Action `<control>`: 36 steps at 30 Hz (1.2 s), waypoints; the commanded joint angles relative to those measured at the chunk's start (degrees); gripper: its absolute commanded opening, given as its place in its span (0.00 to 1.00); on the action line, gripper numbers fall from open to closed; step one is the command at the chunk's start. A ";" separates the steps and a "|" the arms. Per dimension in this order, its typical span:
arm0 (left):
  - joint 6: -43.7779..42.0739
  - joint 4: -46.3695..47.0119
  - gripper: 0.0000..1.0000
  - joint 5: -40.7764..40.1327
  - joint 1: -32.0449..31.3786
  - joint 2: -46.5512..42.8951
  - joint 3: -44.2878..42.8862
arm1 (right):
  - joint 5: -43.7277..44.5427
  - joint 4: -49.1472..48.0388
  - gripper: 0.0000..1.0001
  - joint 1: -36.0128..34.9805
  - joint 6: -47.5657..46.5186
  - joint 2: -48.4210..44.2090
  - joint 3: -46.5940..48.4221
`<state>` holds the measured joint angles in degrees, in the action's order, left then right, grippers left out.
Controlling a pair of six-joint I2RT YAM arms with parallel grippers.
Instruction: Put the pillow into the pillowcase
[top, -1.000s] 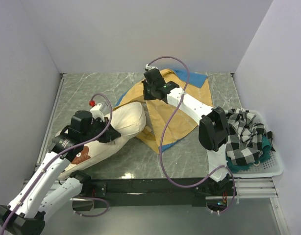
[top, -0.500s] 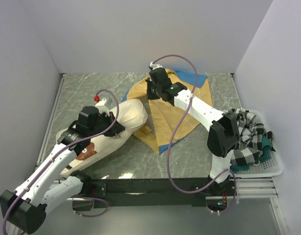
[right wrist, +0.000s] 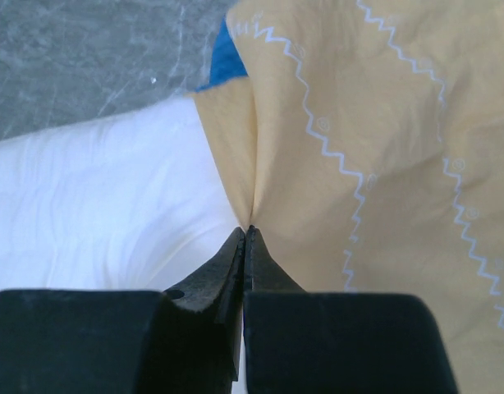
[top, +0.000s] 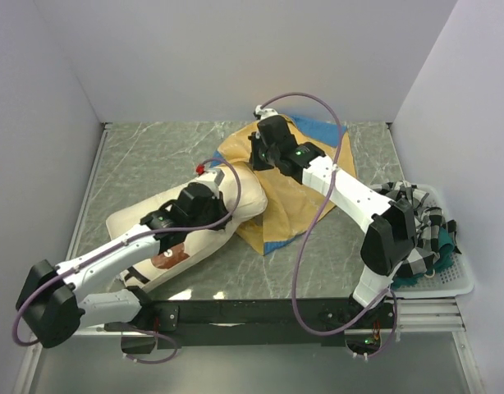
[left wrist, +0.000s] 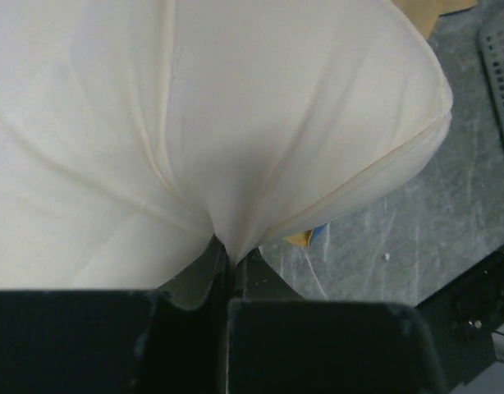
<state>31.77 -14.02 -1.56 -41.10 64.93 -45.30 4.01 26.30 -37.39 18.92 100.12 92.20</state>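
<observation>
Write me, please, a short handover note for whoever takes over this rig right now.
Left gripper: shut, pinching a fold of the pillow.
Right gripper: shut on an edge of the pillowcase.
The pillow lies on the table, its far end against the held pillowcase edge, and most of it is outside.
Done: both grasps.
Left: push the pillow fully inside.

You have a table point(top: 145, 156) with a grey-green marbled top, boxed in by three plain pale walls: the back wall point(top: 235, 57), the left wall point(top: 30, 123) and the right wall point(top: 465, 98). The light is even and the shadows are soft. A black rail point(top: 260, 312) runs along the near edge. At your right a white basket point(top: 457, 283) holds a checked cloth point(top: 416, 222) over what may be a teal cloth point(top: 445, 246).
</observation>
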 commanded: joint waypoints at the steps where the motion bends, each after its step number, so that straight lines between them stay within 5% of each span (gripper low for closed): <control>1: 3.65 10.23 0.01 -11.96 -3.01 2.47 0.90 | 0.30 0.76 0.00 -1.72 -0.81 -4.84 -2.29; 4: 6.02 11.03 0.01 -17.85 -4.60 5.55 1.44 | 1.35 1.03 0.00 -3.21 -1.08 -6.60 -4.48; 16: 11.03 16.48 0.01 -21.03 -5.57 12.85 4.17 | 3.90 6.92 0.00 -4.01 -0.99 -12.05 -5.46; 30: 19.29 15.24 0.01 -30.08 -7.59 18.31 1.26 | -0.32 12.89 0.01 -6.56 1.03 -10.65 0.87; 36: 18.42 15.88 0.02 -33.06 -11.45 20.49 -2.06 | -5.68 17.10 0.00 -6.73 3.49 -1.78 12.81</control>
<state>47.94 -0.54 -28.01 -50.96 83.31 -42.48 3.01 40.05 -43.48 20.23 94.52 95.50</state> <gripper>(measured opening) 0.036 0.011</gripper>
